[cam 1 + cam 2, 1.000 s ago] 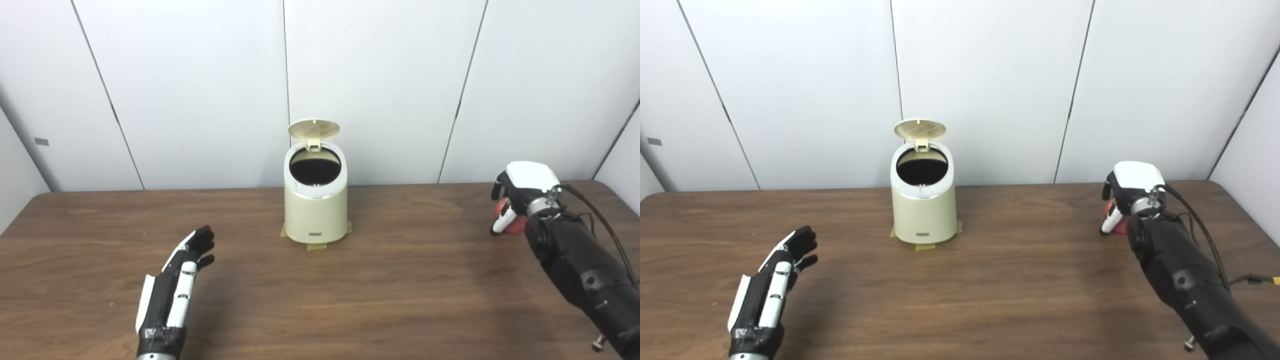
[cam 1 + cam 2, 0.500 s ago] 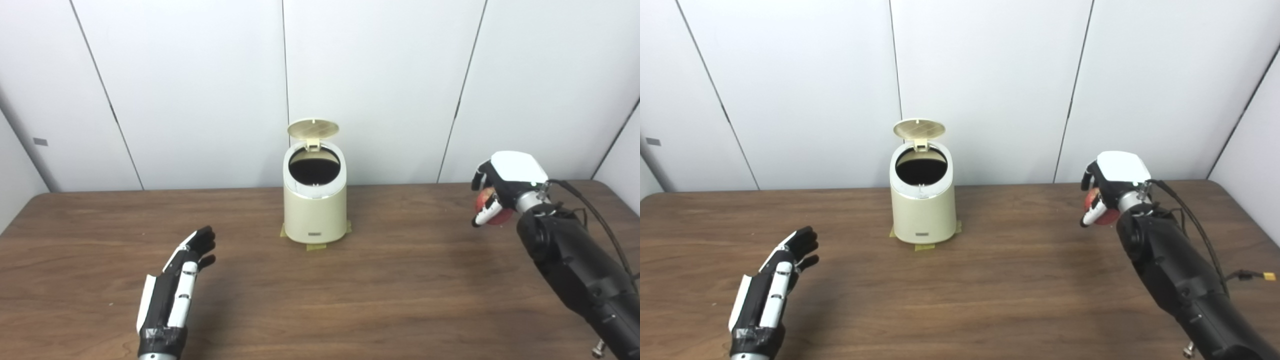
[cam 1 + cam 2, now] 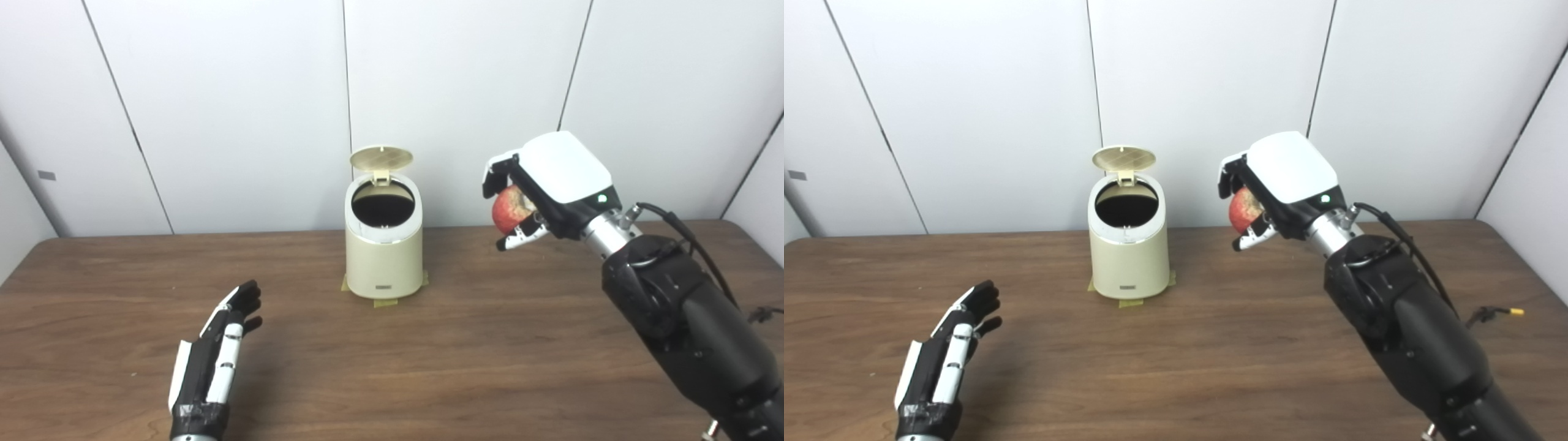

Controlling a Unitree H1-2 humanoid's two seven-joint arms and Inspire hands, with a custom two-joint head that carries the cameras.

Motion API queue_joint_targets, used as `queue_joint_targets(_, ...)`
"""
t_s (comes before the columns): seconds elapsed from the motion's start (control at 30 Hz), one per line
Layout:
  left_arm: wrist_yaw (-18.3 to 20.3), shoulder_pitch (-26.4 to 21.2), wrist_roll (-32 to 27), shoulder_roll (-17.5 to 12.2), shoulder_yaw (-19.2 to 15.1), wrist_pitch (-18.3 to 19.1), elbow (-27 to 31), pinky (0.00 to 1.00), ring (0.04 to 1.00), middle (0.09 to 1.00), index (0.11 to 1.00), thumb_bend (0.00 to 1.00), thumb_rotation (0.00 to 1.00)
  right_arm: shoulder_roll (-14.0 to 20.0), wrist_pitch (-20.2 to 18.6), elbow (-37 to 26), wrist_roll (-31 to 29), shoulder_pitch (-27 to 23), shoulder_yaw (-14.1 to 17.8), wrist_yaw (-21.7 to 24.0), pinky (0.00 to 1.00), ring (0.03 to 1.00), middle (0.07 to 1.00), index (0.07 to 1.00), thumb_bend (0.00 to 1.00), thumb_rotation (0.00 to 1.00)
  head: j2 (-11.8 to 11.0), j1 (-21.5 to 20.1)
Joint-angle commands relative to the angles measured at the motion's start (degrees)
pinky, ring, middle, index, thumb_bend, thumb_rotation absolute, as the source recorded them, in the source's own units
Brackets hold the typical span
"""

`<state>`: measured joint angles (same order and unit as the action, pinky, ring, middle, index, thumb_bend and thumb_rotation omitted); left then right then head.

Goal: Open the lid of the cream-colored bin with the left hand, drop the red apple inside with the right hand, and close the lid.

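Wooden table (image 3: 490,343) bears cream bin (image 3: 384,257) (taped).

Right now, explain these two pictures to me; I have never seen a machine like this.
Both pictures come from two cameras side by side on a humanoid robot's head, so they show one scene. On the wooden table stands a cream-colored bin with its lid flipped up. The right hand holds a red apple in the air, to the right of the bin. The left hand is low over the table, open and holding nothing.
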<state>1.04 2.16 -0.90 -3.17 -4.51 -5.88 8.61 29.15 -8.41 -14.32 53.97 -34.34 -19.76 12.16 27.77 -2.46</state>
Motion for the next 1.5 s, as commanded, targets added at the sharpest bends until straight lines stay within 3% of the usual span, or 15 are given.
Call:
queue_joint_targets(0.0,0.1,-1.7,-0.4,-0.1,0.3,-1.9,0.1,0.82,0.89,0.895,0.874,0.17,0.79,-0.3,1.6,-0.7,0.1,-4.1,1.9,-0.4,0.4,0.45,0.522,0.465,0.52,0.0,-0.1,0.2)
queue_joint_targets(0.17,-0.3,-1.7,0.1,0.1,0.5,-2.3,-0.2,0.82,0.886,0.893,0.872,0.16,0.78,-4.6,4.5,2.6,0.9,-6.4,1.8,-2.3,0.33,0.412,0.522,0.483,0.52,0.0,-0.4,0.5)
queue_joint_targets(0.23,-0.5,-1.8,0.3,0.1,0.5,-2.4,-0.5,0.83,0.889,0.895,0.875,0.15,0.78,-6.6,5.7,3.7,-0.1,-6.9,2.0,-3.6,0.29,0.394,0.46,0.493,0.52,0.0,-0.4,0.7)
queue_joint_targets(0.33,-0.9,-1.7,0.8,0.2,0.7,-1.6,-0.2,0.84,0.889,0.894,0.877,0.17,0.79,-9.1,7.4,5.0,0.1,-7.1,2.1,-6.1,0.31,0.413,0.521,0.48,0.51,0.0,-0.5,0.7)
queue_joint_targets(0.5,-1.0,-1.5,1.4,0.5,1.0,-2.4,-0.3,0.83,0.885,0.893,0.871,0.16,0.79,-11.2,13.7,11.5,1.0,-8.6,1.3,-12.8,0.3,0.415,0.554,0.474,0.51,0.0,-0.5,1.2)
queue_joint_targets(0.73,-1.3,-1.4,1.3,0.9,1.1,-2.1,0.3,0.83,0.882,0.887,0.864,0.16,0.74,-14.6,15.9,18.9,1.4,-11.2,-0.1,-16.2,0.3,0.409,0.576,0.474,0.51,0.0,-0.4,1.3)
queue_joint_targets(0.87,-1.4,-1.4,1.6,1.0,1.2,-2.5,0.2,0.83,0.88,0.886,0.865,0.16,0.72,-15.4,18.2,24.0,3.2,-13.6,-1.6,-19.9,0.28,0.397,0.571,0.474,0.51,0.0,-0.3,1.4)
queue_joint_targets(1.0,-1.5,-1.4,2.5,1.0,1.6,-2.2,0.5,0.83,0.88,0.887,0.867,0.17,0.77,-15.5,20.5,28.7,5.2,-15.3,-3.5,-23.8,0.32,0.425,0.566,0.458,0.51,0.0,-0.4,1.7)
queue_joint_targets(1.27,-2.1,-1.4,3.3,1.7,1.9,-2.4,1.1,0.81,0.877,0.883,0.862,0.18,0.8,-15.9,27.4,41.5,6.6,-18.1,-6.6,-37.4,0.37,0.486,0.528,0.423,0.5,0.0,-0.3,2.1)
queue_joint_targets(1.47,-2.0,-1.1,3.4,1.9,2.1,-1.9,1.8,0.82,0.876,0.885,0.858,0.18,0.78,-16.0,27.9,46.9,7.7,-19.1,-8.4,-41.8,0.37,0.486,0.528,0.416,0.5,0.0,-0.1,2.2)
